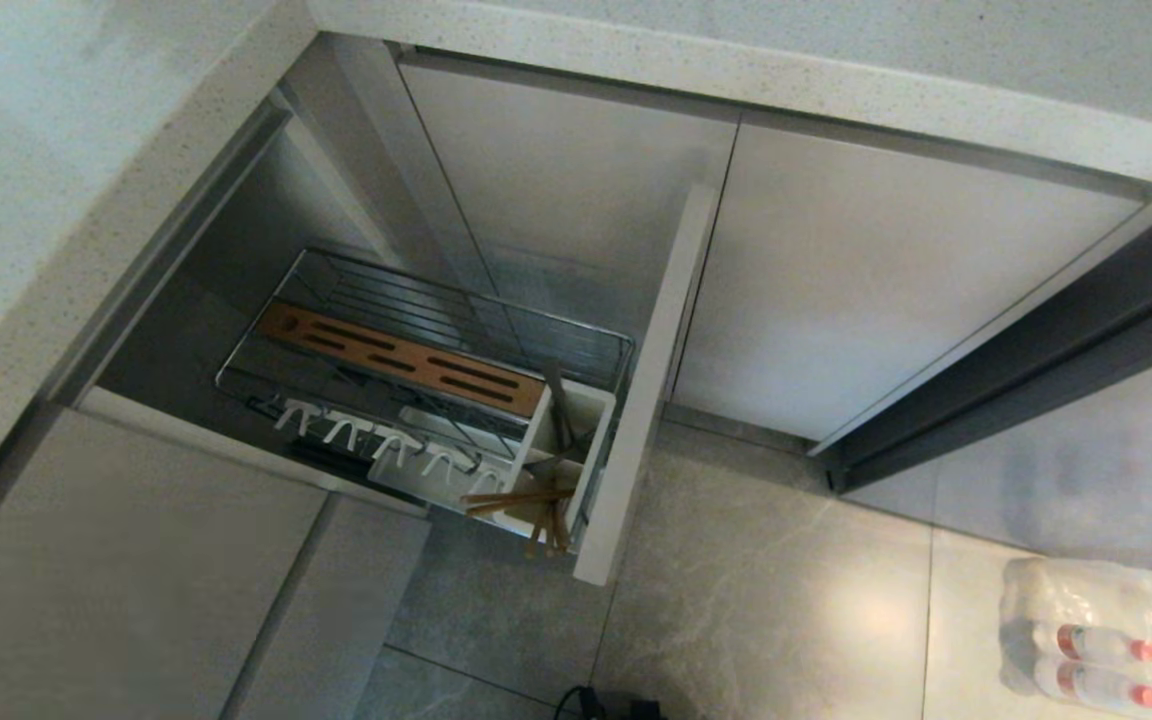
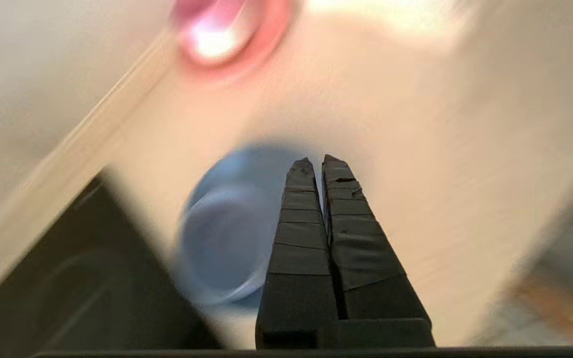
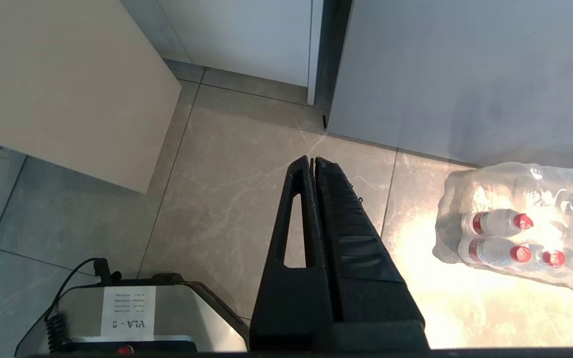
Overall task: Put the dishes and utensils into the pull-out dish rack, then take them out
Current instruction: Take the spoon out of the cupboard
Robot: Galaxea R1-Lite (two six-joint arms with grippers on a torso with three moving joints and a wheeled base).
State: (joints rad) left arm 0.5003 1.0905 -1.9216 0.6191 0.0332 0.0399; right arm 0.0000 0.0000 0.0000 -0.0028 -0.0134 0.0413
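Chopsticks point(image 1: 521, 503) are lying crosswise in the white utensil caddy point(image 1: 568, 452) at the front end of the pull-out dish rack point(image 1: 436, 390), their ends poking over the caddy's edge, and a darker slim utensil, possibly the fork point(image 1: 558, 405), is standing in the compartment behind them. The rack is sitting pulled out from the cabinet, its beige front panel point(image 1: 646, 385) facing the tiled floor point(image 1: 756, 600). Along one side a brown slotted wooden strip point(image 1: 406, 358) is running the length of the wire basket, and a row of white plate prongs point(image 1: 386, 440) is standing along the other side with no dish showing between them.

In the left wrist view, the left tool point(image 2: 320, 161) is hanging with its taped fingers pressed together and pinching nothing, above a pale table point(image 2: 440, 149). A blue-grey bowl point(image 2: 232, 233) is sitting on that table just beside the fingertips, blurred, and a pink dish point(image 2: 227, 30) is resting farther off.

In its own wrist view, the right tool point(image 3: 314, 160) is pointing level out over the floor, its fingers also pressed together and empty. A shrink-wrapped pack of red-capped bottles point(image 3: 520, 233) is lying on the tiles nearby.
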